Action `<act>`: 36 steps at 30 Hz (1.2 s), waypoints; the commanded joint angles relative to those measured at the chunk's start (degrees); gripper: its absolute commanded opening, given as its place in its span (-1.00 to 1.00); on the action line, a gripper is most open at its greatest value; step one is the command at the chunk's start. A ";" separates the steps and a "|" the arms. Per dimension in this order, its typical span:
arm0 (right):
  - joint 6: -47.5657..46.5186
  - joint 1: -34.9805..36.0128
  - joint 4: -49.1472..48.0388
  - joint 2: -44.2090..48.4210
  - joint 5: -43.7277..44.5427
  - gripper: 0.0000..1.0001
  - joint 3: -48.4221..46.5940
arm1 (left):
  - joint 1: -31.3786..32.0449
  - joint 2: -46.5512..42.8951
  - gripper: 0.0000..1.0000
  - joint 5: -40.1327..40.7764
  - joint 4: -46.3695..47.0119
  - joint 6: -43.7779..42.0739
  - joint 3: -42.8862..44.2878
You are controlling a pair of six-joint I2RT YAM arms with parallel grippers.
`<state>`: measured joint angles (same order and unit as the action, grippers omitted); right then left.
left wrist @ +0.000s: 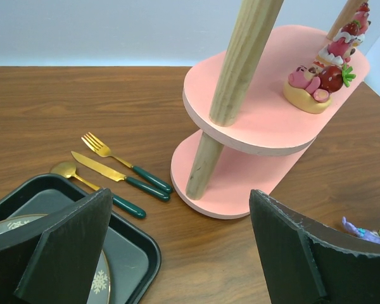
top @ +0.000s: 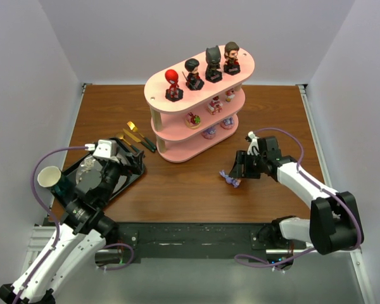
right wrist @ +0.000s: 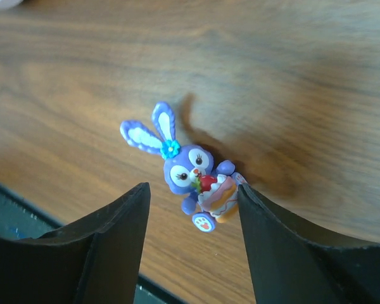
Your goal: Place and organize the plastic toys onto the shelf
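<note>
I'm looking at a brown wood table [top: 177, 196] boxed in by plain white walls [top: 196, 38] on three sides, with a dark rail [top: 190, 239] along the near edge where the arms are bolted.

The count:
- One pink shelf [top: 157, 88] with three tiers stands toward the back of the table.
- Four big-headed figures [top: 173, 82] are lined up on its top board.
- Three small toys [top: 192, 119] sit on the middle board.
- Two more [top: 209, 132] are on the bottom one.
- One purple bunny [right wrist: 189, 168] lies on the bare wood in front of the shelf, to its right, so ten toys in all.
- To the left are one black tray [top: 132, 179] with a clear plate [top: 88, 172] in it and one dark green cup [top: 47, 177] beside it.
- Three pieces of gold cutlery [top: 136, 136] – fork, knife and spoon – lie between the tray and the shelf.

The right gripper [right wrist: 191, 190] is down at the bunny, its jaws parted with the toy between them. In the wrist view the finger on the right is at the bunny's side, touching or very nearly so, while the other has a clear gap – nothing is pinched. The bunny lies on the wood, ears pointing away from the fingers.

The left gripper [top: 134, 159] hangs over the tray's far end with its jaws spread wide and nothing between them, well apart from every toy.
</note>
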<state>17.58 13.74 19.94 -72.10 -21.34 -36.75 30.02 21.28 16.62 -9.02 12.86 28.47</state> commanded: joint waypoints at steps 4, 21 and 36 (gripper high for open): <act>-2.64 -0.20 2.11 -1.03 -7.04 0.11 -0.86 | -0.31 0.43 0.88 -0.89 0.67 -0.38 0.45; -2.73 0.41 0.54 -2.08 -8.10 -0.01 1.68 | -0.40 0.87 0.87 -1.59 0.76 -0.38 0.54; -1.85 0.41 -3.77 -3.05 -10.82 -0.60 3.44 | -0.40 1.13 0.87 -1.68 0.67 -0.38 0.54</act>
<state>15.92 13.87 17.58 -76.18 -30.09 -33.28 30.02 22.06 15.57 -9.06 12.86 28.47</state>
